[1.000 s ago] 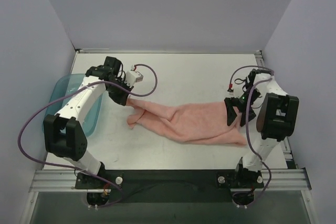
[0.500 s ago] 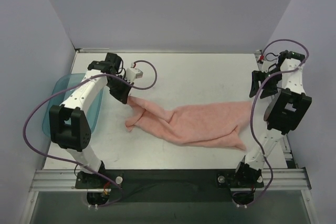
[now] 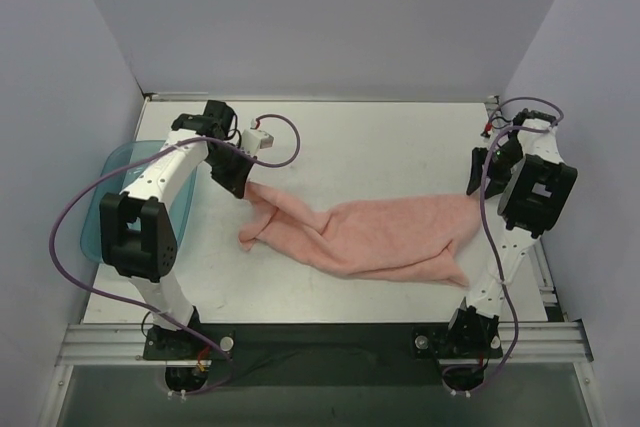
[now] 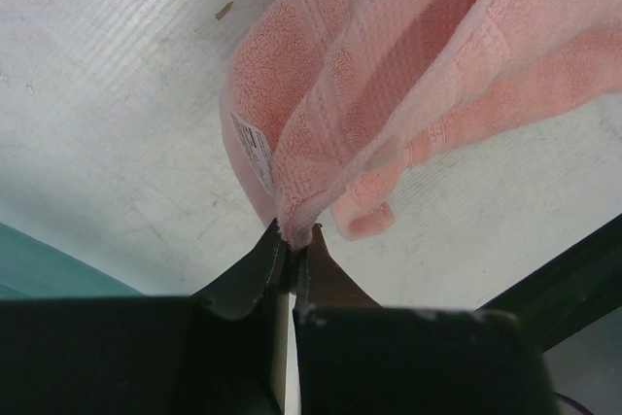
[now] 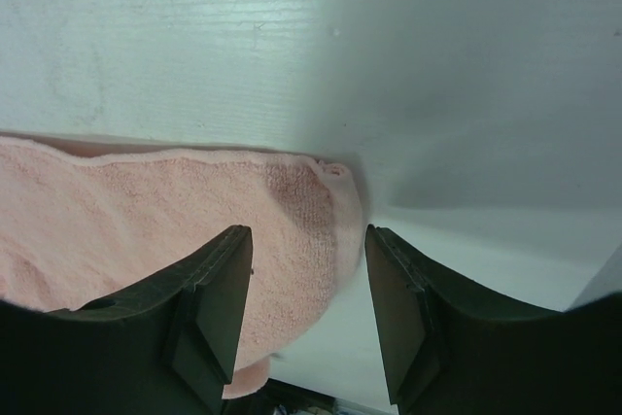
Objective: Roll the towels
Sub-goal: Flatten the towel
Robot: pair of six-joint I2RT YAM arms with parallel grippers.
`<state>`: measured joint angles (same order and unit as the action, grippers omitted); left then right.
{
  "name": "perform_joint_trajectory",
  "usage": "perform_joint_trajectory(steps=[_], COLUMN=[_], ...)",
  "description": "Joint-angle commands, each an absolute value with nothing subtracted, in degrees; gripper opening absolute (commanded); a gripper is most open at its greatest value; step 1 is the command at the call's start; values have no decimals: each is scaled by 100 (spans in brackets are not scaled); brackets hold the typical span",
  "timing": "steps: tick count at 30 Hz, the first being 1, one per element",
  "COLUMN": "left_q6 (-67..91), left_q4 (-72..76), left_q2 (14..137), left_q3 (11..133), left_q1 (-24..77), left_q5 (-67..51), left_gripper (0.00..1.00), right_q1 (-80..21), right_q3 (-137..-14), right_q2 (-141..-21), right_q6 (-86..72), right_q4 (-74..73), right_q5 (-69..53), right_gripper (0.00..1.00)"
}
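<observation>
The salmon-pink towel lies crumpled and stretched left to right across the white table. My left gripper is shut on the towel's far left corner; in the left wrist view the pinched cloth fans away from the jaws, with a white label showing. My right gripper hovers open over the towel's far right corner. In the right wrist view that corner sits between the spread fingers, untouched.
A translucent teal tray sits at the table's left edge, just behind the left arm, and shows again as the teal tray. Grey walls close in on three sides. The dark front rail runs along the near edge.
My right arm left the towel's near right end, swung to the back right, then came down over the far right corner, its jaws narrowing slightly. My left gripper kept its hold.
</observation>
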<state>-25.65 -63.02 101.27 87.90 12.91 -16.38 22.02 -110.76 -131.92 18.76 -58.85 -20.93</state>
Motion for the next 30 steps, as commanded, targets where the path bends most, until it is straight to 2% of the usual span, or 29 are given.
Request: perform_joint_trajectory(steps=[1, 12, 13, 14, 16, 18, 19, 20, 23, 30], left_q6=[-2487, -2487, -2470, -2461, -2443, -2408, -2391, -2373, -2242, -1987], left_q4=[-6320, -6258, -6249, -6232, -6214, -6196, -6188, -6170, -6179, -6205], left_q2=[10186, 10213, 10213, 10213, 10187, 10152, 10143, 10134, 10081, 9958], left_q3=[8895, 8877, 8868, 8859, 8842, 8842, 8850, 8859, 8921, 9490], left_q1=[1248, 1248, 1248, 1248, 1248, 1239, 1231, 1222, 1152, 879], left_q5=[-1688, -1547, -1495, -1468, -1424, -1415, -1415, -1432, -1459, -1599], left_gripper=[0, 0, 0, 0, 0, 0, 0, 0, 0, 0], right_q1=[2153, 1969, 1943, 1890, 1855, 1828, 1846, 1863, 2004, 2100], right_q3=[-10969, -10837, -10854, -10863, -10828, -10732, -10723, -10697, -10740, -11074], right_q2=[-13262, -13430, -13438, -13447, -13412, -13377, -13368, -13342, -13114, -11719], right_q6=[1644, 1337, 1275, 1214, 1187, 1195, 1187, 1169, 1046, 1239], right_q4=[-5776, -5458, -5458, -5467, -5476, -5510, -5528, -5528, -5572, -5625], right_q5=[-1917, -1592, -1521, -1451, -1266, -1257, -1326, -1405, -1836, -2337], right_gripper=[50, 49, 46, 38, 32, 20, 7, 0, 0, 0])
